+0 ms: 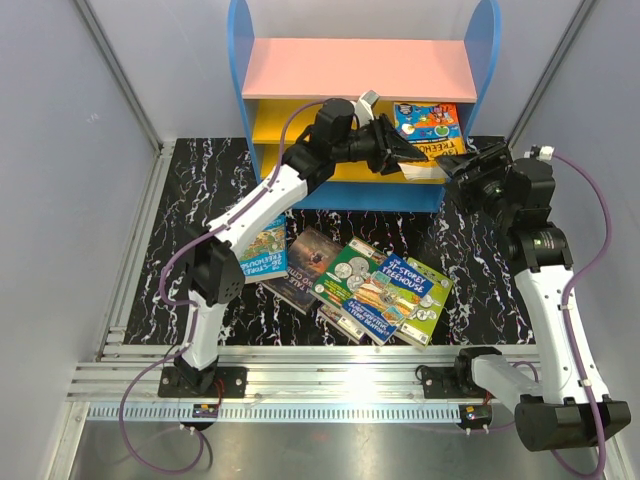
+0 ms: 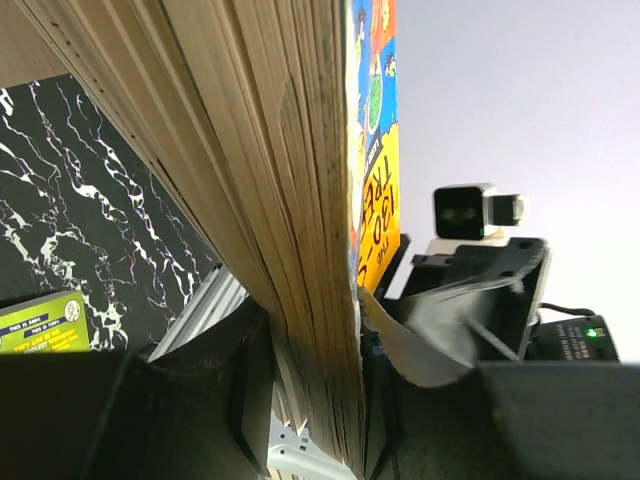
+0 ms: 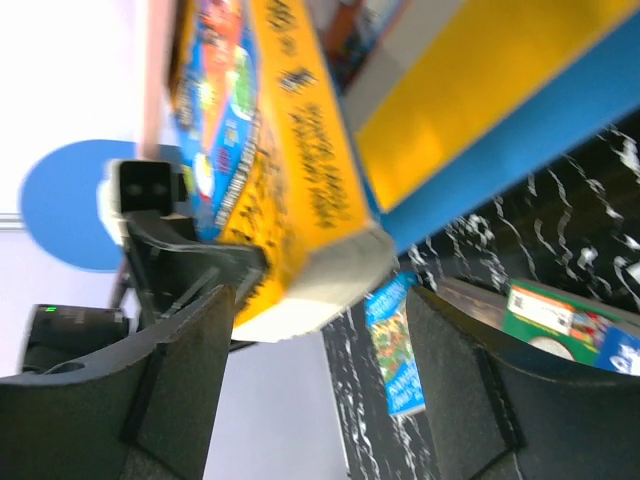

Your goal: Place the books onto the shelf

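Book (image 3: 270,170) corner between right gripper (image 3: 320,300) jaws

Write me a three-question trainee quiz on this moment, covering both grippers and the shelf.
1. True or false: the left gripper is clamped on a book at the shelf.
2. The right gripper has its jaws: A) apart, B) shut on a green book, C) out of every view.
3. Fill in: the shelf's top board is ____.

Key: 1 true; 2 A; 3 pink.
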Controlling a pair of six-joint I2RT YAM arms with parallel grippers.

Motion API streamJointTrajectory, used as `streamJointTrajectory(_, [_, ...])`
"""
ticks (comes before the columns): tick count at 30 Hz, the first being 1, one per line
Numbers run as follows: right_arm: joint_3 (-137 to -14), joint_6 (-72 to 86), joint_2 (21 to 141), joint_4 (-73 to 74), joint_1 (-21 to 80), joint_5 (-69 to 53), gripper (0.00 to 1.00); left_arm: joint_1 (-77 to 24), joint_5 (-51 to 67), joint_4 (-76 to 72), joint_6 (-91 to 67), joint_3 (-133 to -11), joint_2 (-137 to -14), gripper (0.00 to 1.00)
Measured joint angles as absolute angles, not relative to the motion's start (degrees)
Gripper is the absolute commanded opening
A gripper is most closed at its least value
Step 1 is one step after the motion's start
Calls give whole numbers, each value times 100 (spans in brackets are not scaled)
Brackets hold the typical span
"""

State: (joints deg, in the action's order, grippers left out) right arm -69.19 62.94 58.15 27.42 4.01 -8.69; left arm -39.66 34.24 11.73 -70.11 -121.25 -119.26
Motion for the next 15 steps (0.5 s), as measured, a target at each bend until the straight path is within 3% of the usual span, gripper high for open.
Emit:
streamJointTrajectory(9, [-6917, 6386, 5999, 2233, 379, -919, 73, -3918, 3575, 1103, -7054, -12125, -11944, 31])
streamJointTrajectory(12, [-6919, 6390, 6208, 2143, 346, -921, 66, -3900, 3653, 1070, -7083, -12123, -11950, 31])
streamJointTrajectory(15, [-6919, 6386, 6375, 2056, 303, -976, 49, -3889, 3708, 1011, -7107, -12123, -11974, 31])
